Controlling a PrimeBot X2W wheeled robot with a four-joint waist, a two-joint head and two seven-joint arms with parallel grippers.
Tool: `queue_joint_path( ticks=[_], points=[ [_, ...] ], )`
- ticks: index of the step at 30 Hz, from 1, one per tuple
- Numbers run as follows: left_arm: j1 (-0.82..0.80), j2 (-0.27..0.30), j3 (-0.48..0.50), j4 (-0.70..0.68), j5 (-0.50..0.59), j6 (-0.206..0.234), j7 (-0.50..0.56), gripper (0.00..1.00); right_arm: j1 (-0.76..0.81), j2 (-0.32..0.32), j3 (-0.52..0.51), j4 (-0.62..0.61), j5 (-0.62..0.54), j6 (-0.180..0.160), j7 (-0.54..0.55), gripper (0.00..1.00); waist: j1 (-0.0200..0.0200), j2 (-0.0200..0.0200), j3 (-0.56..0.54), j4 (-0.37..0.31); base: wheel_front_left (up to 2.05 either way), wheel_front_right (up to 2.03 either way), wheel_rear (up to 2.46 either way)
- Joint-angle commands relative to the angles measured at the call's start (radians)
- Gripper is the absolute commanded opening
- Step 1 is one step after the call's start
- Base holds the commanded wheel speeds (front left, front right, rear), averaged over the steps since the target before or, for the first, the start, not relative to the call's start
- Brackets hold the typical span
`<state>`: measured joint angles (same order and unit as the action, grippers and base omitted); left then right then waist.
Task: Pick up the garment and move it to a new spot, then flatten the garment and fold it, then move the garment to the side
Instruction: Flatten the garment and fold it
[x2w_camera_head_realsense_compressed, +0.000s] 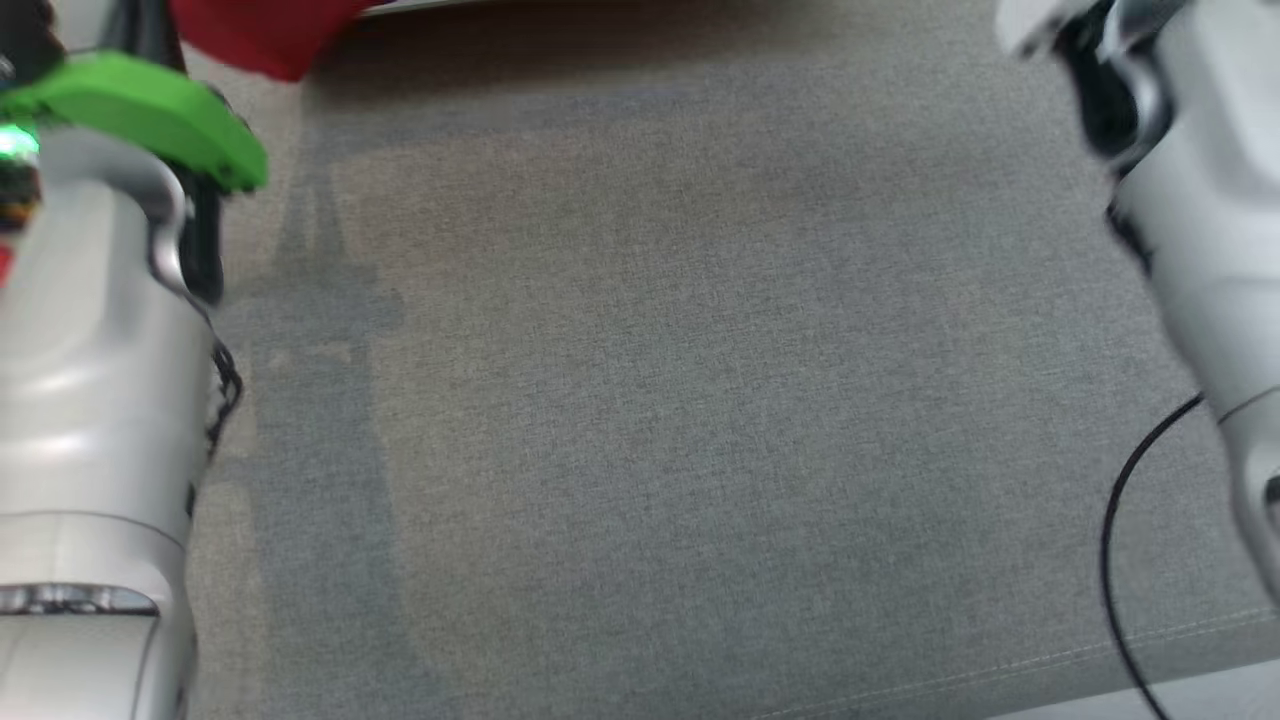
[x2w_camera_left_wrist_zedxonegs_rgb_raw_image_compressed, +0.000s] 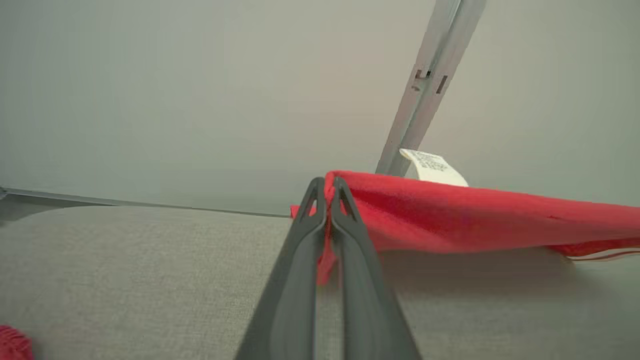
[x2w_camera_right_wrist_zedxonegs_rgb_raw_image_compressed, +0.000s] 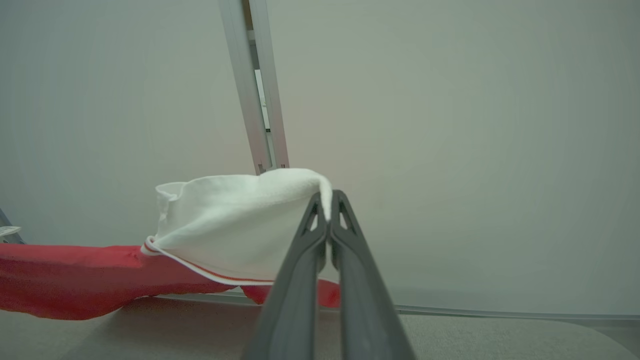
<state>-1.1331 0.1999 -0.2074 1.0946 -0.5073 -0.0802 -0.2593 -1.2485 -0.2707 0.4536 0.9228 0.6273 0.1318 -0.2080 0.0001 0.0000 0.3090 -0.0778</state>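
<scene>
So the biggest thing here is the grey woven surface (x2w_camera_head_realsense_compressed: 700, 400), which is taking up nearly all of the head view, with a stitched seam (x2w_camera_head_realsense_compressed: 1100, 650) running along its near edge. Behind it a plain pale wall (x2w_camera_left_wrist_zedxonegs_rgb_raw_image_compressed: 175, 90) is filling the background of both wrist views, and a thin strip is running along where the wall and surface meet.

The garment (x2w_camera_left_wrist_zedxonegs_rgb_raw_image_compressed: 475, 220) is hanging stretched between the two grippers, just above the far edge of the surface and casting a shadow on it. From the head camera it's just poking in as a red corner at the top left. The left wrist view is giving the long red span. The right wrist view is adding a white panel (x2w_camera_right_wrist_zedxonegs_rgb_raw_image_compressed: 235, 225) with thin red trim, bunched up at the tips.

The pale left forearm (x2w_camera_head_realsense_compressed: 90, 400), wearing a green piece (x2w_camera_head_realsense_compressed: 150, 110), and the right forearm (x2w_camera_head_realsense_compressed: 1200, 250) are framing the sides of the head view. A slotted metal post (x2w_camera_left_wrist_zedxonegs_rgb_raw_image_compressed: 430, 85) is leaning up the wall.

The left gripper (x2w_camera_left_wrist_zedxonegs_rgb_raw_image_compressed: 328, 182) is clenching the red edge between its fingers. The right gripper (x2w_camera_right_wrist_zedxonegs_rgb_raw_image_compressed: 328, 196) is pinching the white fabric the same way.

A black cable (x2w_camera_head_realsense_compressed: 1120, 540) is looping by the right forearm. A white care label (x2w_camera_left_wrist_zedxonegs_rgb_raw_image_compressed: 432, 167) is sticking up off the red cloth.
</scene>
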Motion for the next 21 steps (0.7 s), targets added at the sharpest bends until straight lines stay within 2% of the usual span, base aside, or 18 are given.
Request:
queue_joint_path(
  ticks=[1, 5, 9, 15, 21],
  points=[
    [0.026, -0.009, 0.005, 0.022, -0.008, -0.001, -0.006, 0.0, 0.032, 0.013, 0.01, 0.028, 0.028, -0.002, -0.014, 0.0, -0.0001, 0.0, 0.021, -0.007, 0.0, 0.0, 0.0],
    [0.079, -0.035, 0.022, 0.073, -0.015, 0.008, -0.006, 0.0, 0.094, 0.048, 0.064, 0.075, 0.084, -0.002, -0.038, 0.0, -0.0001, 0.0, 0.054, -0.007, 0.0, 0.0, 0.0],
    [0.132, -0.063, 0.026, 0.085, -0.007, -0.008, -0.006, 0.0, 0.184, 0.019, 0.099, 0.037, 0.13, -0.002, -0.056, 0.0, -0.0001, 0.0, 0.051, 0.012, 0.0, 0.0, 0.0],
    [0.312, -0.069, 0.076, -0.054, 0.018, -0.017, -0.005, 0.0, 0.432, -0.059, 0.039, -0.199, 0.127, -0.002, -0.057, 0.0, -0.0001, 0.0, -0.003, 0.033, 0.0, 0.0, 0.0],
    [0.608, -0.071, 0.152, -0.332, 0.109, -0.006, -0.005, 0.0, 0.779, -0.105, -0.085, -0.449, 0.066, -0.002, -0.058, 0.0, -0.0001, 0.0, -0.089, 0.044, 0.0, 0.0, 0.0]
  ],
)
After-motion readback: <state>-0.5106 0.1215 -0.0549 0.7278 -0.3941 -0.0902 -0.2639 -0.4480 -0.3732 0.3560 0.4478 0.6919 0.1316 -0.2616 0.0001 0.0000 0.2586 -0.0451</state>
